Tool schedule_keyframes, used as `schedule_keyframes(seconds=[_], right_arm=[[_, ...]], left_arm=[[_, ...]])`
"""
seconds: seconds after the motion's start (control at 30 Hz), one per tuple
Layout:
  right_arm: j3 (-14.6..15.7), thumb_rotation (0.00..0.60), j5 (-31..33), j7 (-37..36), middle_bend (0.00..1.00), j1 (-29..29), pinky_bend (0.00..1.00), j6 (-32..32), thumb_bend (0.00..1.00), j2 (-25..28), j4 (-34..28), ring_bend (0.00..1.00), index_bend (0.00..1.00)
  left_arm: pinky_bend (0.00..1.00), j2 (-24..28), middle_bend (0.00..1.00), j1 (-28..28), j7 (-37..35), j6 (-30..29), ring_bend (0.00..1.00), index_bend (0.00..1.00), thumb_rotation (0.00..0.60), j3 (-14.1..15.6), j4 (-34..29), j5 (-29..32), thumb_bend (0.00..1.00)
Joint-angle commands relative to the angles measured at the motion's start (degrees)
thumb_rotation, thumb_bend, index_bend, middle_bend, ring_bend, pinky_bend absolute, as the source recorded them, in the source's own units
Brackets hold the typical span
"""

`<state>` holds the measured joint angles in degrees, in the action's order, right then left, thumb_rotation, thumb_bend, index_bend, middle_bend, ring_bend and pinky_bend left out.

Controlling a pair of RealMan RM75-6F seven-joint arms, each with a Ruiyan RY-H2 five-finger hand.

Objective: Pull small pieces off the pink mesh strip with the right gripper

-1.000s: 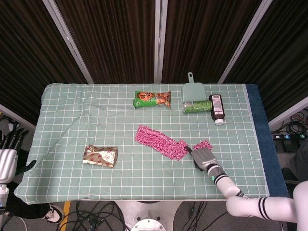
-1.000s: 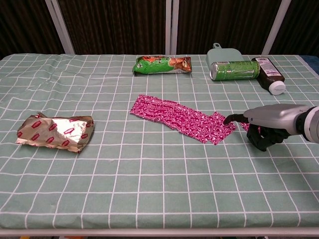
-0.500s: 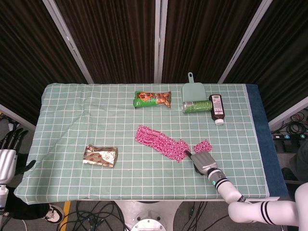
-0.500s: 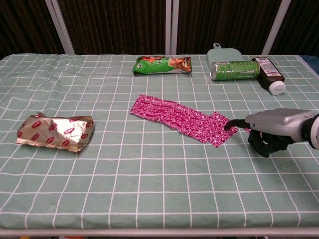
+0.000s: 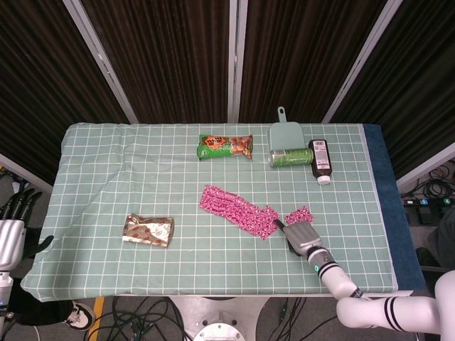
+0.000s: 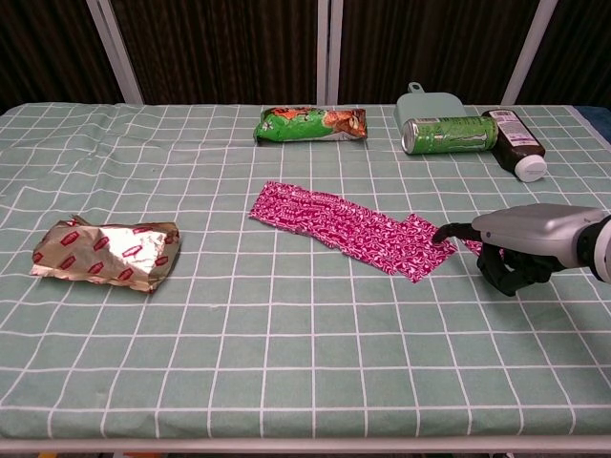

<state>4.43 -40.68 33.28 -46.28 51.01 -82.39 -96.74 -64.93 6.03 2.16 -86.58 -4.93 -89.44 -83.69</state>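
The pink mesh strip (image 5: 236, 209) (image 6: 348, 227) lies flat and slanted in the middle of the table. A small torn pink piece (image 5: 299, 214) lies just right of its end, mostly hidden behind the hand in the chest view. My right hand (image 5: 302, 236) (image 6: 520, 246) rests on the cloth at the strip's right end. One dark fingertip (image 6: 441, 232) touches the strip's edge, and the other fingers are curled under the palm with nothing in them. My left hand (image 5: 13, 226) hangs off the table's left side, fingers apart and empty.
A crumpled gold wrapper (image 5: 148, 229) (image 6: 105, 251) lies at the left. Along the far edge are a green snack bag (image 5: 225, 146) (image 6: 311, 124), a pale green dustpan (image 5: 284, 131), a green can (image 6: 449, 135) and a dark bottle (image 6: 516, 143).
My right hand has shifted slightly along the strip's right end, its fingertip staying at the edge. The strip has barely moved. The left hand is unchanged.
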Motion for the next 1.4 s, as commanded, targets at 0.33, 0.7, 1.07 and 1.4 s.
schedule_keyframes(seconds=[0.33, 0.7, 1.07, 1.4], right_arm=[[0.7, 0.6, 1.0, 1.3, 0.95, -0.8, 0.82, -1.0, 1.0, -0.5, -0.7, 0.9, 0.09], [2.3, 0.6, -0.7, 2.6, 0.95, -0.7, 0.82, -0.7, 1.0, -1.3, -2.9, 0.9, 0.09], [2.3, 0.6, -3.2, 2.5, 0.95, -0.8, 0.82, -0.6, 1.0, -2.6, -4.1, 0.9, 0.1], [2.0, 0.6, -4.3, 1.9, 0.95, -1.3, 0.81, -1.8, 1.0, -4.5, -4.2, 0.9, 0.12]], left_arm=[[0.24, 0.3, 0.08, 0.0, 0.1, -0.2, 0.07, 0.11, 0.6, -0.1, -0.4, -0.1, 0.15], [0.24, 0.7, 0.08, -0.1, 0.1, -0.4, 0.07, 0.11, 0.6, -0.2, -0.9, -0.1, 0.15], [0.24, 1.1, 0.08, -0.5, -0.4, -0.9, 0.07, 0.11, 0.6, -0.3, -0.8, 0.1, 0.15], [0.24, 1.7, 0.08, -1.1, -1.4, -1.6, 0.07, 0.11, 0.6, -0.6, -0.6, 0.6, 0.15]])
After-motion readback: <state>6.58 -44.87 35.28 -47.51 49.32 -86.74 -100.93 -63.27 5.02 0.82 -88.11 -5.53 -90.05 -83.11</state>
